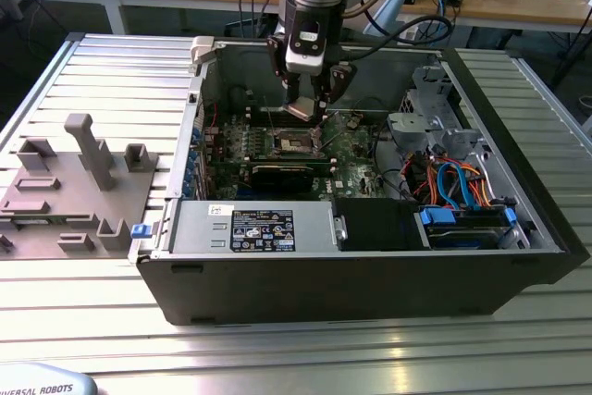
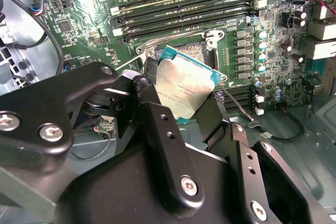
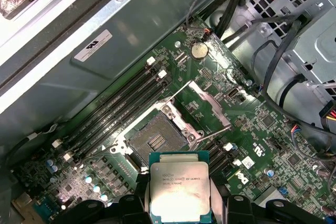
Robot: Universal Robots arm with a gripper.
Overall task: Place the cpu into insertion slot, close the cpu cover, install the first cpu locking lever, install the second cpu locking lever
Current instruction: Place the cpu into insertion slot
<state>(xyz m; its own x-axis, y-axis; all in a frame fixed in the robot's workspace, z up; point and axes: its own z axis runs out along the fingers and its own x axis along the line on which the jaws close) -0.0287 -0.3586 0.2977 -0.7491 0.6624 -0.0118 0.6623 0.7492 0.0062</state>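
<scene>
My gripper (image 1: 306, 113) hangs inside the open computer case, shut on the cpu (image 1: 305, 110). The cpu (image 3: 180, 184) is a flat square chip with a silvery top and a green edge, and black fingers (image 2: 157, 124) pinch it on two opposite sides. The second wrist view shows the cpu (image 2: 186, 90) held tilted above the board. The insertion slot (image 3: 155, 140) is a dark square socket with a metal rim, lying bare just beyond the chip, and it is also seen at the board's middle (image 1: 294, 143). The cpu cover (image 3: 207, 100) stands swung open beside the slot.
Case walls surround the green board (image 3: 262, 129). Memory slots (image 3: 115, 103) run along both sides of the socket. A long black card (image 1: 287, 173) and a power supply (image 1: 259, 228) lie in front. A drive cage with cables (image 1: 453, 182) is at the exterior view's right, a grey fixture (image 1: 74, 182) at its left.
</scene>
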